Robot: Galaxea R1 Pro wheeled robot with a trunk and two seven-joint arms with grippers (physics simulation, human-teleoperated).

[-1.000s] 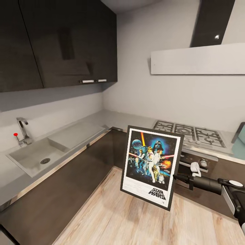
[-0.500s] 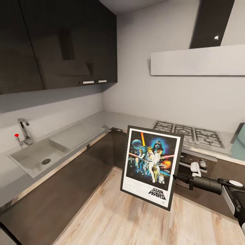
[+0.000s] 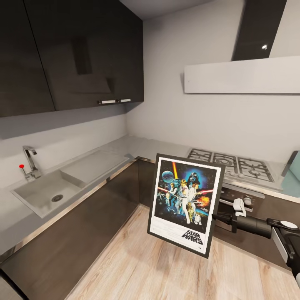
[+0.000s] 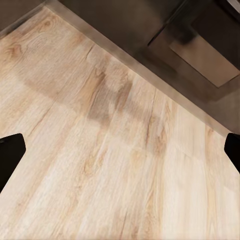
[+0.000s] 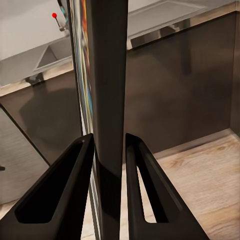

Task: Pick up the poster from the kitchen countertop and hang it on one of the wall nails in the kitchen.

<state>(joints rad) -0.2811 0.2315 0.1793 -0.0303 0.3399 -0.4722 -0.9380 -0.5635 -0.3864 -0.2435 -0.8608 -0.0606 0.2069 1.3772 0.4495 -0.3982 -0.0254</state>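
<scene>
Poster (image 5: 106, 75) between right jaws (edge-on)

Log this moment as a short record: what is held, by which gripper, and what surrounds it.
held item: upright framed Star Wars poster with white border, in the air over the wooden floor
holder: right gripper, shut on the poster's right edge
left gripper: open, black fingertips apart above the floor
countertop: grey L-shaped worktop, behind the poster
other fixtures: grey sink, gas hob, dark wall cabinets
wall nail: cannot make one out
</scene>
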